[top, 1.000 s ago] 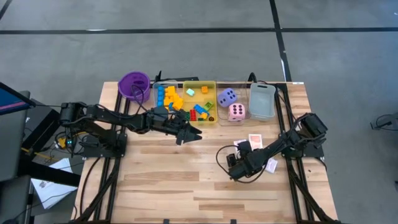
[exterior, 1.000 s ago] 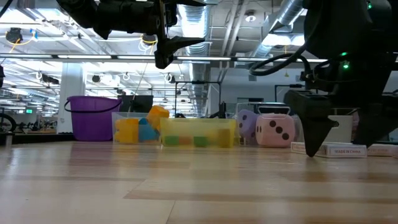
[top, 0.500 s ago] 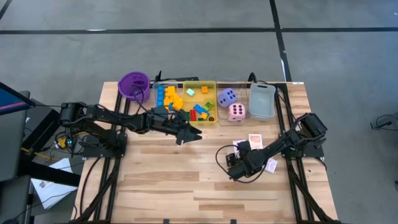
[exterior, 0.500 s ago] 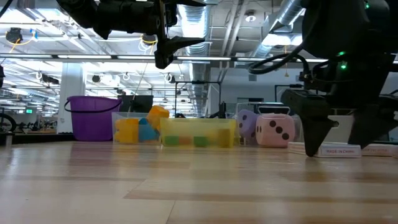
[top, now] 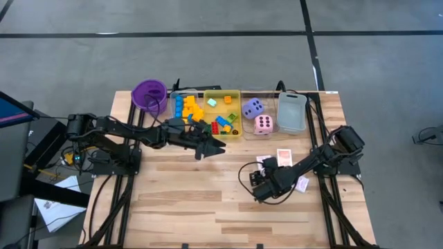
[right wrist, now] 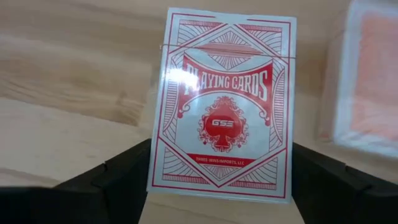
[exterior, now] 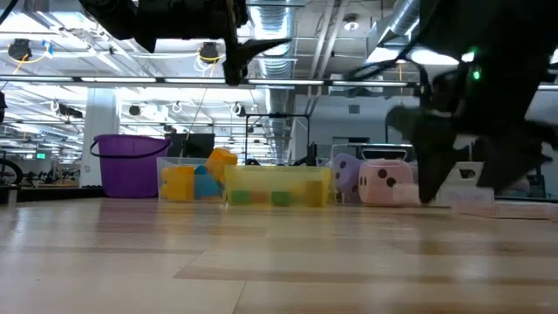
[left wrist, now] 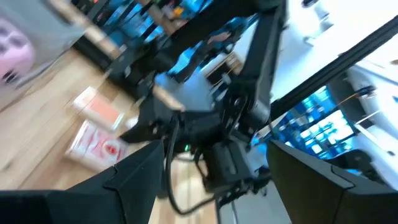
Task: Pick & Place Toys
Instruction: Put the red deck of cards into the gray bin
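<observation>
Purple cup [top: 149,93] at the far left of the wooden table [top: 187,200], then a clear tray [top: 184,105] of yellow and blue blocks [top: 188,108] and a yellow tray [top: 237,106] holding mixed blocks [top: 222,123], all along the far edge. Left gripper [top: 216,147] held high above the table just near of those trays, fingers parted and empty, seemingly waiting. Further right, purple die [top: 252,107] and pink die [top: 263,124] side by side beside a grey tray [top: 292,112]. Near of these, right of centre, red-patterned card packs on the wood: one [top: 284,156] lying apart, another [top: 302,183] close by the arm. Right gripper [top: 265,163] low at the table, fingers closed on either side of a boxed deck marked "Playing Cards" [right wrist: 226,102], now clamped. Step in hand, by the look of it: picking up the deck. Next move likely calls for shifting the gripped box a little toward the far edge, then letting go
</observation>
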Action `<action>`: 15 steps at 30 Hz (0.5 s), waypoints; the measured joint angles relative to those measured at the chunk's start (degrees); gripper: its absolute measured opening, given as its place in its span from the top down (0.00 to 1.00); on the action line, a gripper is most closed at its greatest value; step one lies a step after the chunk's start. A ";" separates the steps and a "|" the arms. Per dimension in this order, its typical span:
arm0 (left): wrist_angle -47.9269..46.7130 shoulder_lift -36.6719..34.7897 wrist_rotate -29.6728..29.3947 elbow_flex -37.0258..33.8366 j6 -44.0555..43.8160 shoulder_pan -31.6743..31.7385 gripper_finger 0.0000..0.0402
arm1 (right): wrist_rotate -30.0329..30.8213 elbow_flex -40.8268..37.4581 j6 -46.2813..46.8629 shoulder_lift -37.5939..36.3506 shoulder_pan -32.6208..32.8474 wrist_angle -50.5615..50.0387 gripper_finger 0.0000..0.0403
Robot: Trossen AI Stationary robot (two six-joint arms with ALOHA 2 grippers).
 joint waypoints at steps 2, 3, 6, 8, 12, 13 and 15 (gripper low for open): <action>3.12 0.00 0.00 0.00 0.00 0.01 0.31 | 1.30 2.02 0.00 -0.37 0.03 -2.83 0.21; 4.91 0.00 0.01 0.00 0.00 0.09 0.31 | 1.93 3.28 -0.01 -0.40 0.03 -4.14 0.22; 10.53 0.00 0.60 0.00 0.05 0.48 0.31 | 4.04 7.82 -0.02 -0.75 -0.43 -9.19 0.23; 13.48 -0.20 1.41 0.00 0.42 0.96 0.31 | 5.57 11.32 0.00 -0.84 -1.03 -13.43 0.23; 13.40 -2.64 1.99 0.09 0.57 3.17 0.31 | 8.13 19.23 -0.02 -0.84 -2.93 -23.96 0.22; 12.87 -3.41 1.97 0.07 1.16 3.96 0.31 | 8.48 21.03 -0.01 -0.84 -3.56 -26.46 0.22; 11.50 -5.68 1.95 0.04 4.68 5.49 0.31 | 9.68 24.36 0.00 -0.84 -4.79 -31.50 0.22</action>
